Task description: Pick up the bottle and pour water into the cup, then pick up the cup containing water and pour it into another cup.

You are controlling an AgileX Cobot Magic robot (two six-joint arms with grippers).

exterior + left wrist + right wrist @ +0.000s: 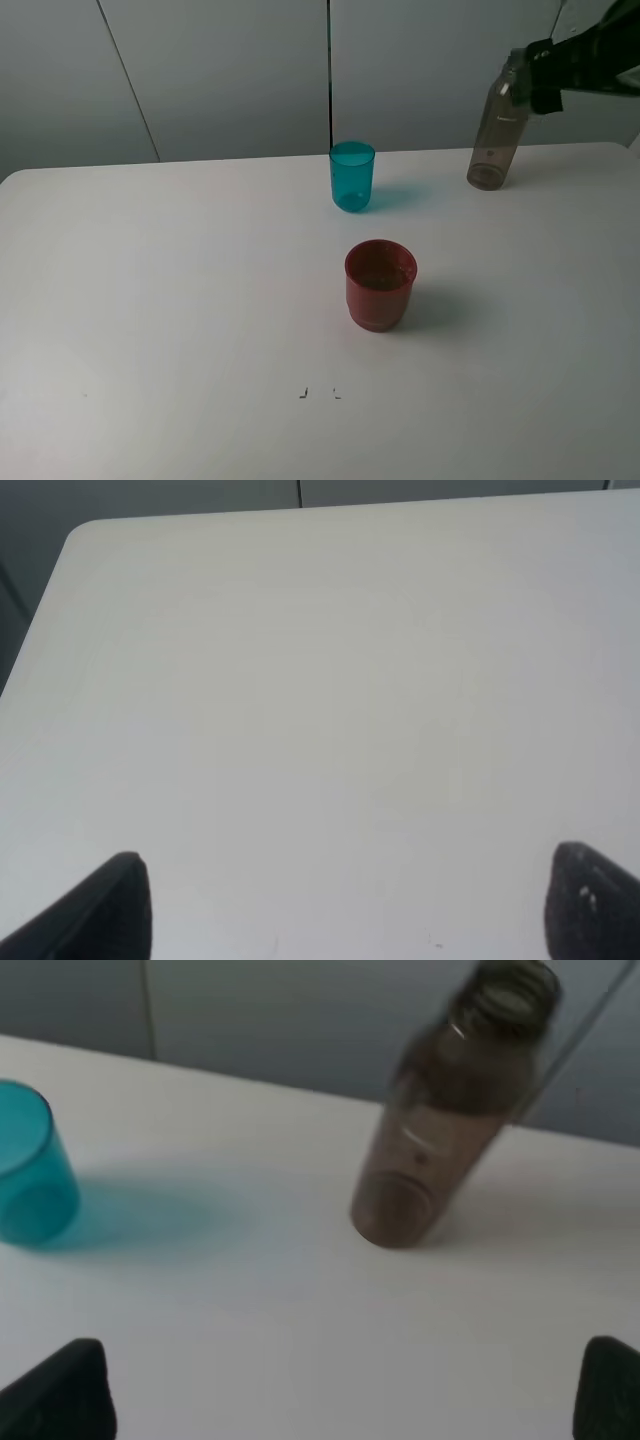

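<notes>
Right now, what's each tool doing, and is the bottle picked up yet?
Right tool open, short of the bottle. Left tool open over bare table. Bottle upright on table, not held. Nothing in the way.

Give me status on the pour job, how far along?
Nothing looks done: the bottle stands on the table, ungrasped. The teal cup and red cup stand upright, untouched. In hand: the right gripper is open, near the bottle, not closed on it. The left gripper is open over bare table. Left: grasp the bottle, pour into the teal cup, then teal into red.
</notes>
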